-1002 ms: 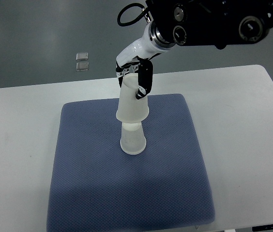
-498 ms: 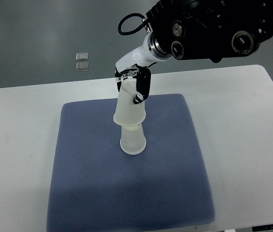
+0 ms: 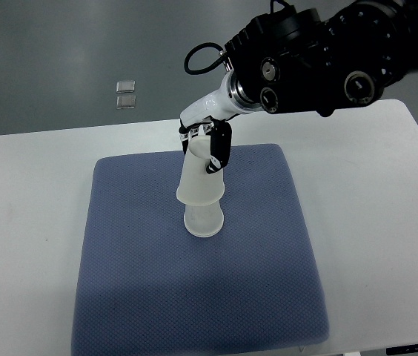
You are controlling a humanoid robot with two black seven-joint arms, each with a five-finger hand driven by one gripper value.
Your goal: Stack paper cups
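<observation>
Two paper cups are seen upside down near the middle of a blue mat (image 3: 142,282) laid on the white worktop (image 3: 31,222). The lower cup (image 3: 204,221) stands on the mat, its top covered by the upper cup (image 3: 200,178), which is tilted slightly. The upper cup is gripped near its raised base by the right hand (image 3: 207,139), whose fingers (image 3: 219,146) are closed around it. Two small clear items (image 3: 126,94) lie on the floor beyond the worktop.

Lower cup (image 3: 204,220) — top hidden inside upper cup (image 3: 201,174).
</observation>
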